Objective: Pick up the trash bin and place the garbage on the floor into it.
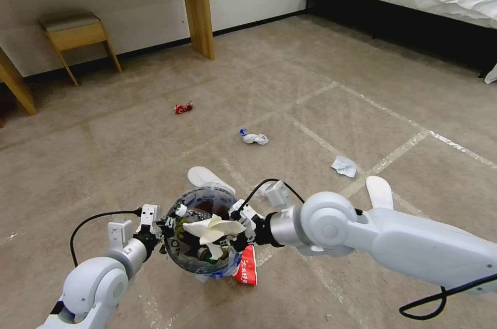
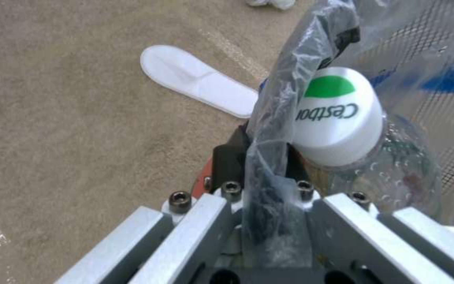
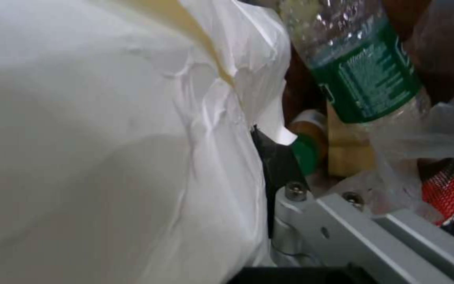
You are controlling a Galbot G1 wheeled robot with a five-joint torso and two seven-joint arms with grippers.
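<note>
Right up against the lens sits a crumpled white paper (image 3: 122, 142), pinched by the right gripper (image 1: 239, 225) and hanging over the mouth of the trash bin (image 1: 202, 236). On the other side the left gripper (image 1: 164, 225) is clenched on the bin's rim, plastic liner (image 2: 274, 130) trapped between its fingers, carrying the bin low over the floor. Bottles already inside, one white cap (image 2: 337, 114) pressed against the liner. Risk now: that paper is broad and spread wide, so if it's let go off-centre it could catch the rim and slide out to the floor. A thin grip on rim and liner could also let the loaded bin tilt. A red-white carton (image 1: 247, 267) sits at the bin's near edge; hard to say whether it lies on the floor or hangs against the liner. Left on the floor: two slipper soles (image 1: 209, 179) (image 1: 379, 192), a red wrapper (image 1: 183, 107), two tissues (image 1: 253, 137) (image 1: 344, 166). Bin's base is hidden
</note>
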